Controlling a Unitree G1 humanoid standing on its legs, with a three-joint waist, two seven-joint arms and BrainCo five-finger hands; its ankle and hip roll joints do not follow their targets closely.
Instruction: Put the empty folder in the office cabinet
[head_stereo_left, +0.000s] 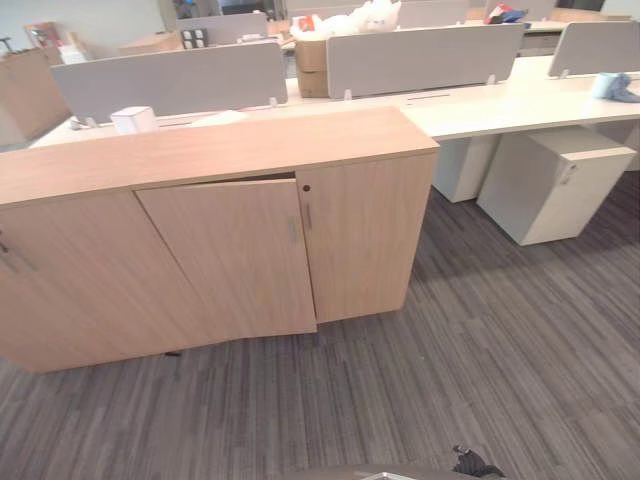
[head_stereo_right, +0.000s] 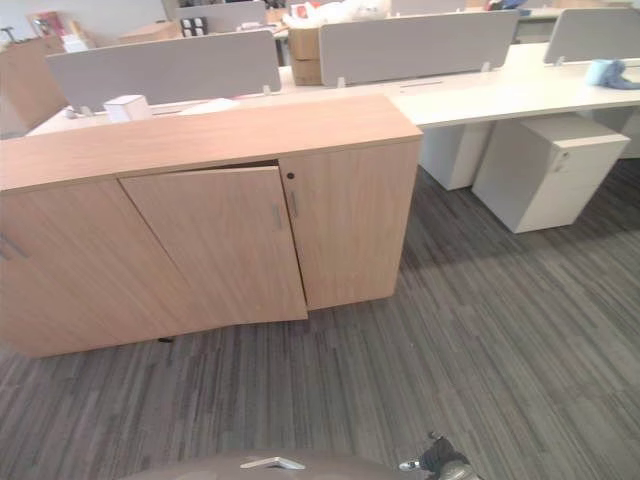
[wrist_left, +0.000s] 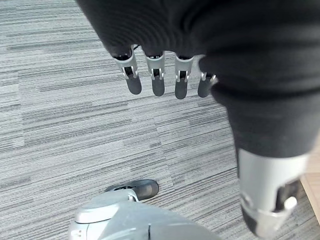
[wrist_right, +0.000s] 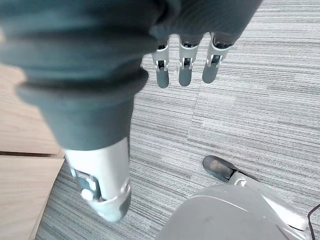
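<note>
The low wooden office cabinet (head_stereo_left: 220, 150) stands in front of me on the carpet. Its middle door (head_stereo_left: 240, 260) hangs ajar, swung out a little at the top right corner, and a dark gap shows above it. The right door (head_stereo_left: 365, 235) is closed. My left hand (wrist_left: 158, 82) hangs over the carpet with straight fingers and holds nothing. My right hand (wrist_right: 185, 70) also hangs over the floor beside the cabinet's wooden side, fingers straight and empty.
Behind the cabinet run white desks (head_stereo_left: 520, 100) with grey dividers (head_stereo_left: 420, 55). A white box (head_stereo_left: 133, 119) sits on the desk at the left. A white drawer pedestal (head_stereo_left: 550, 185) stands under the desk at the right. Striped grey carpet (head_stereo_left: 480, 350) spreads between me and the cabinet.
</note>
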